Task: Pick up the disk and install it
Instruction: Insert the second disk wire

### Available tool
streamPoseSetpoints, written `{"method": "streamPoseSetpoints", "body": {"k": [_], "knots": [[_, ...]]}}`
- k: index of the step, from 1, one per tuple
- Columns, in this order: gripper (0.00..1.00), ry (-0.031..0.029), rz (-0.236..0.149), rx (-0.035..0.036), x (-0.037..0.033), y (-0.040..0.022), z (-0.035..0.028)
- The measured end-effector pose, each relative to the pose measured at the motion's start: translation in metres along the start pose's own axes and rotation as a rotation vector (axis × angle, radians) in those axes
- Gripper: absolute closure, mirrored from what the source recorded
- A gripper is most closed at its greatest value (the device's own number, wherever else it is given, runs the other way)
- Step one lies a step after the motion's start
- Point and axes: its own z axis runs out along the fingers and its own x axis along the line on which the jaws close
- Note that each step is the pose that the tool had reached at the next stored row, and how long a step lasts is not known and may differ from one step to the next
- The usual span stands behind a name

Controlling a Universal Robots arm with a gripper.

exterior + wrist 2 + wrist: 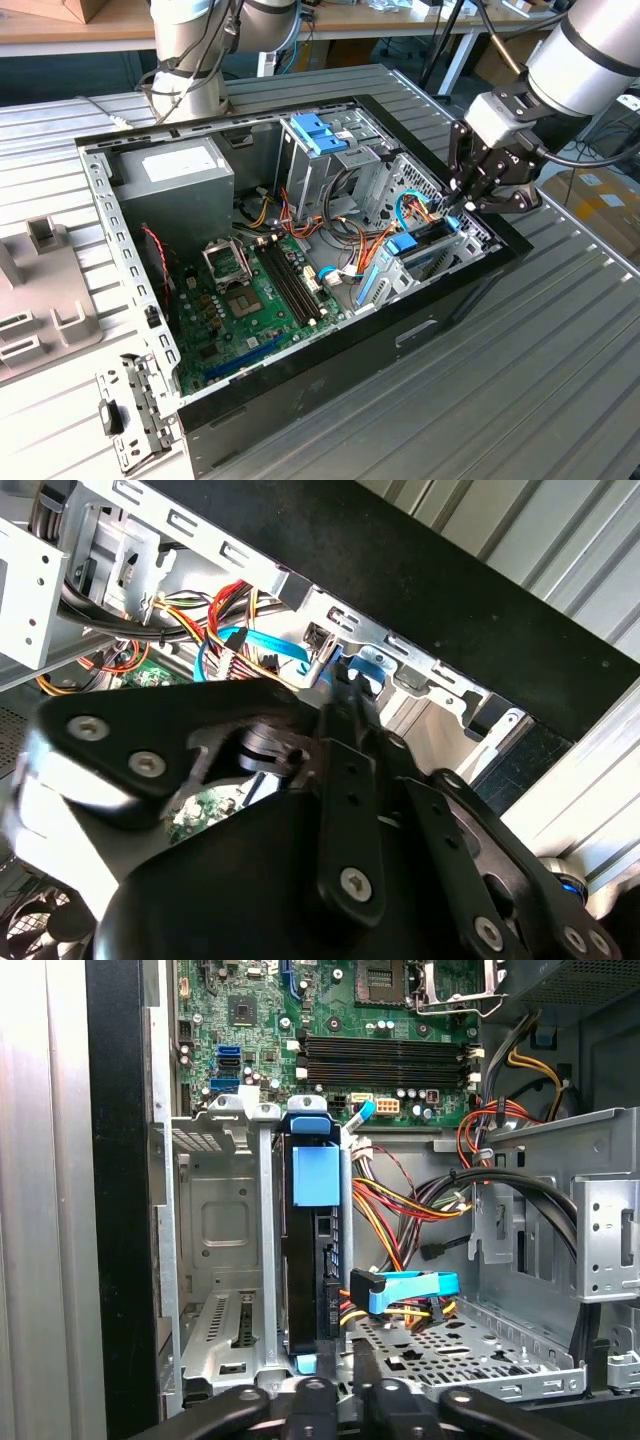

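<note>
Gripper (462,203): poised over the case's front edge, at about 3 o'clock in the exterior view; fingertips are brought together, nothing grasped.
Disk (318,1250): stood on edge in the drive cage (225,1260), blue bracket showing; judged already seated, hence the empty claw just beside it.
Computer case (300,370): laid on its side, opened, so the bays can be reached from above.
Surface: ribbed grey metal table (500,400).
Room: workshop benches at 12 o'clock.
</note>
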Motion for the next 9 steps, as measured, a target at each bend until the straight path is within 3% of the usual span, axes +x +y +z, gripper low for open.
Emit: {"method": "streamPoseSetpoints", "body": {"k": [2,3,9], "knots": [[0.76,0.0000,0.000,0.0000,0.0000,0.0000,0.0000],[0.70,0.0001,0.000,0.0000,0.0000,0.0000,0.0000],[0.70,-0.0001,0.000,0.0000,0.0000,-0.0001,-0.0005]]}}
